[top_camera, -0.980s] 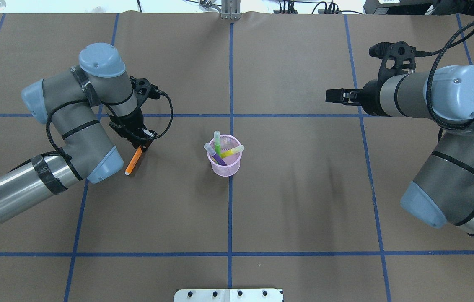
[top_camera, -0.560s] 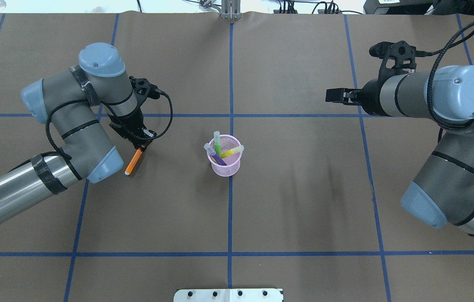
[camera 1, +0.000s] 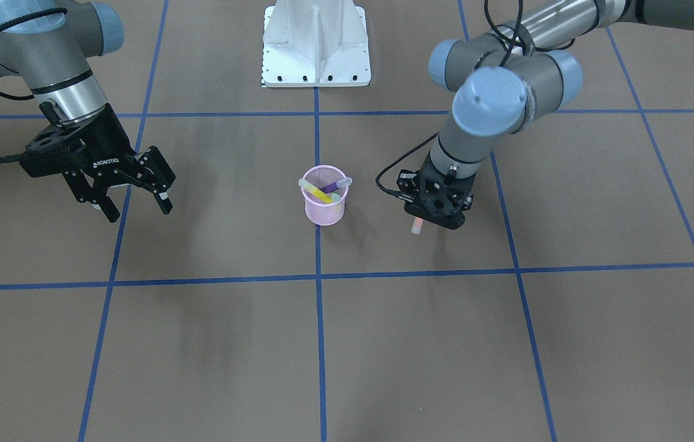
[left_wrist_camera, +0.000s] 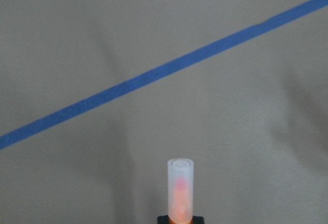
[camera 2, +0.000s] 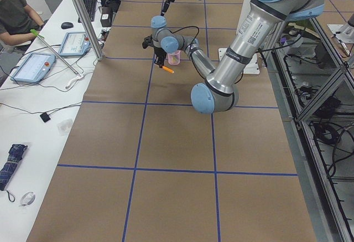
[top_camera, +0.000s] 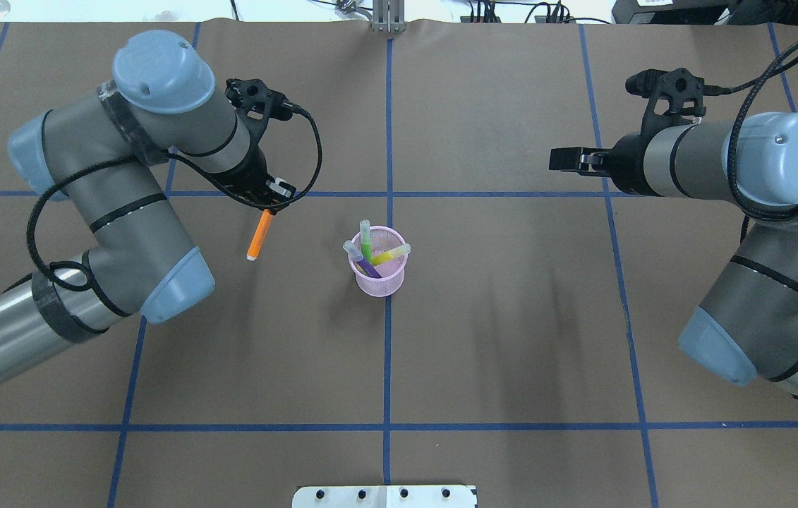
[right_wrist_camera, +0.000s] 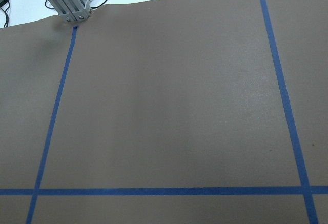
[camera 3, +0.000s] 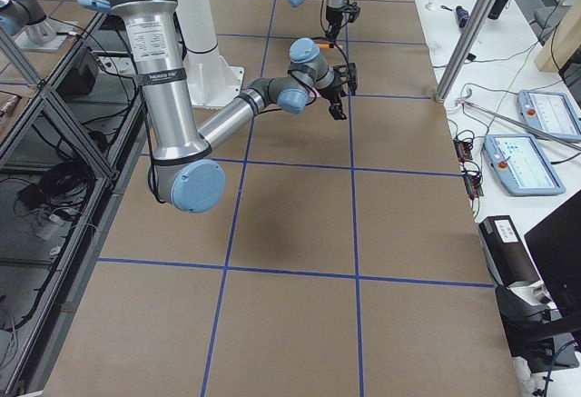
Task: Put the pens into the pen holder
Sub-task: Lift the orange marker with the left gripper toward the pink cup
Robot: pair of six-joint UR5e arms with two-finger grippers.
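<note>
Pen holder (top_camera: 378, 279) is set near the centre of the table (top_camera: 511, 353), three pens (top_camera: 365, 240) stood in it. Fourth pen (top_camera: 260, 235) is held in left gripper (top_camera: 268, 207), near holder's left. Right gripper (top_camera: 562, 160) is found well apart, rightward.

The orange pen (left_wrist_camera: 180, 193) is cut off by the lower edge of the left wrist view. In the front-facing view the left gripper (camera 1: 427, 218) hides all of this pen but the cap. In the left side view the pen holder (camera 2: 174, 58) (pink) is too small to resolve its contents.
</note>
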